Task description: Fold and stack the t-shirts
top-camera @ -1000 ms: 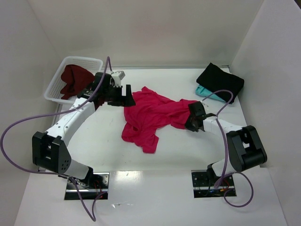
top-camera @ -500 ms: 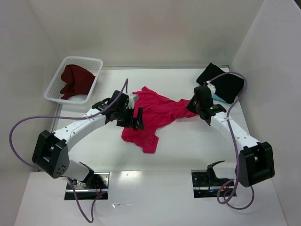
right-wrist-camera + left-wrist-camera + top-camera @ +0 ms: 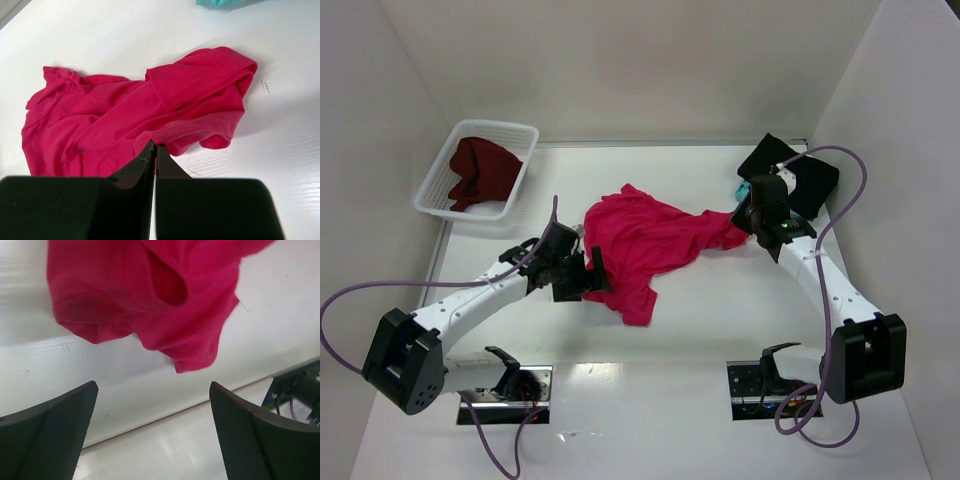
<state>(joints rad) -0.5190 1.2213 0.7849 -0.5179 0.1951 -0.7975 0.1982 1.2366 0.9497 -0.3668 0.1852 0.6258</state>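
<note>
The crimson-pink t-shirt [image 3: 650, 240] lies crumpled in the middle of the table. My right gripper [image 3: 745, 215] is shut on its right edge; in the right wrist view the closed fingertips [image 3: 154, 146] pinch a fold of the pink cloth [image 3: 125, 115]. My left gripper [image 3: 595, 272] is open and empty at the shirt's near left side; in the left wrist view [image 3: 152, 390] the pink cloth [image 3: 150, 290] lies just beyond its fingers. The dark maroon t-shirt [image 3: 480, 172] sits in the basket. The black t-shirt [image 3: 805, 175] lies folded at the back right over the teal one [image 3: 744, 189].
The white lattice basket [image 3: 430, 205] stands at the back left. White walls close in the table on three sides. A corner of the teal cloth [image 3: 220, 2] shows at the top of the right wrist view. The arm bases and cables are at the near edge.
My left gripper has swung from near the basket down to the pink shirt's near left side. My right gripper has moved back and right, drawing the shirt's right edge with it.
</note>
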